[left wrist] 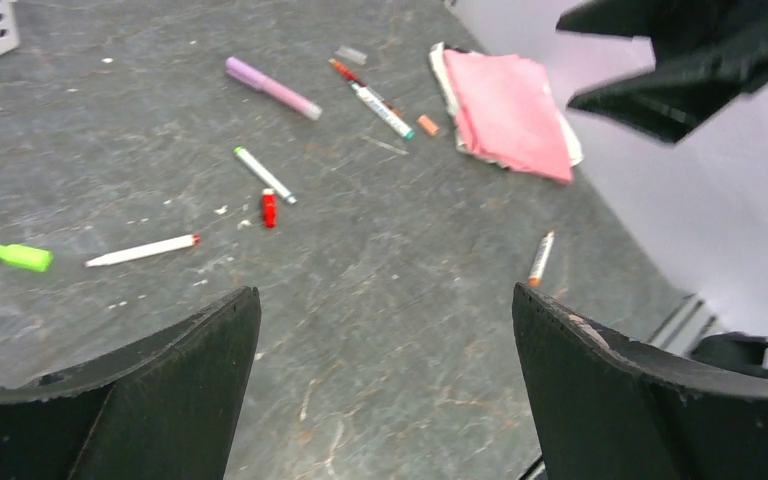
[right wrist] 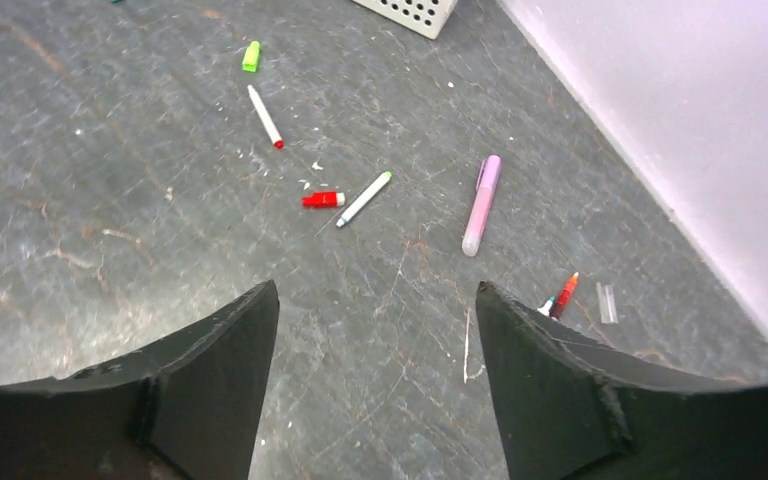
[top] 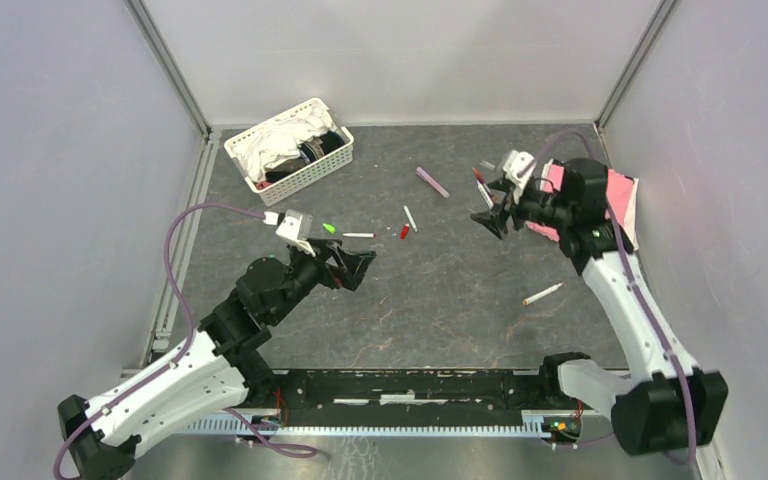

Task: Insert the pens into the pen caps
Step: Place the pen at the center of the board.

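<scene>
Pens and caps lie scattered on the grey table. A green cap (top: 329, 228) (left wrist: 19, 257), a white pen with a red tip (top: 358, 235) (left wrist: 142, 250), a red cap (top: 404, 231) (right wrist: 322, 200) and a green-ended pen (top: 410, 218) (right wrist: 364, 198) lie mid-table. Farther back are a purple pen (top: 432, 181) (right wrist: 482, 204), a red pen (left wrist: 345, 70), a teal pen (left wrist: 385, 110) and an orange cap (left wrist: 428, 125). An orange-tipped pen (top: 542, 293) lies to the right. My left gripper (top: 358, 262) (left wrist: 385, 291) is open and empty near the green cap. My right gripper (top: 490, 212) (right wrist: 376, 286) is open and empty above the red and teal pens.
A white basket (top: 290, 150) with cloth and dark items stands at the back left. A pink cloth (top: 620, 200) (left wrist: 510, 100) lies at the back right under the right arm. A small clear cap (right wrist: 607, 303) lies near the back wall. Walls close in three sides.
</scene>
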